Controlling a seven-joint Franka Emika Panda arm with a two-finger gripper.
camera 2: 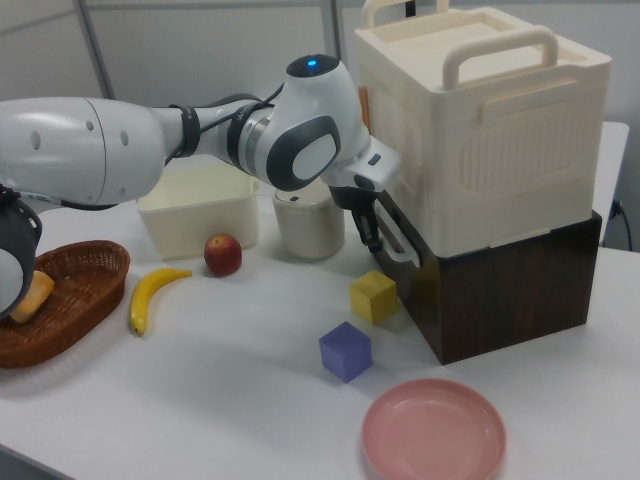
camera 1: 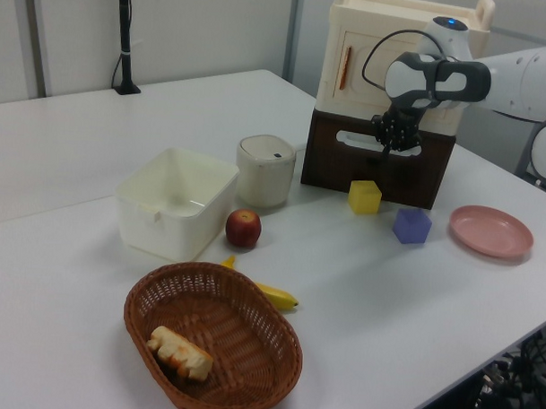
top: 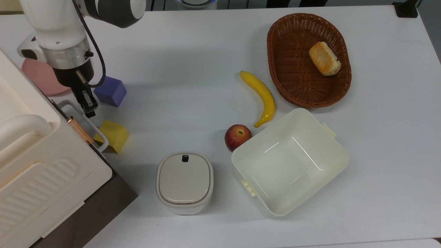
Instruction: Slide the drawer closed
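Two cubes (top: 111, 91) (top: 112, 135), one drawer (camera 1: 377, 166), one banana (top: 261, 97).

Non-task items lying on white table (top: 193, 44).
Resting in brown wicker basket (top: 293, 88): bread roll (top: 324, 58). Lying beside basket: banana (top: 262, 96). Touching cream tub (top: 291, 162): apple (top: 237, 136). Standing near tub: lidded container (top: 184, 182). Sitting well apart from these: yellow block (top: 113, 135), purple block (top: 111, 91), pink plate (camera 2: 434, 433).

Top view looks straight down on the table (top: 193, 51); left and right views face it obliquely from roughly opposite sides, sharing the cabinet (camera 1: 382, 163) (camera 2: 500, 230).
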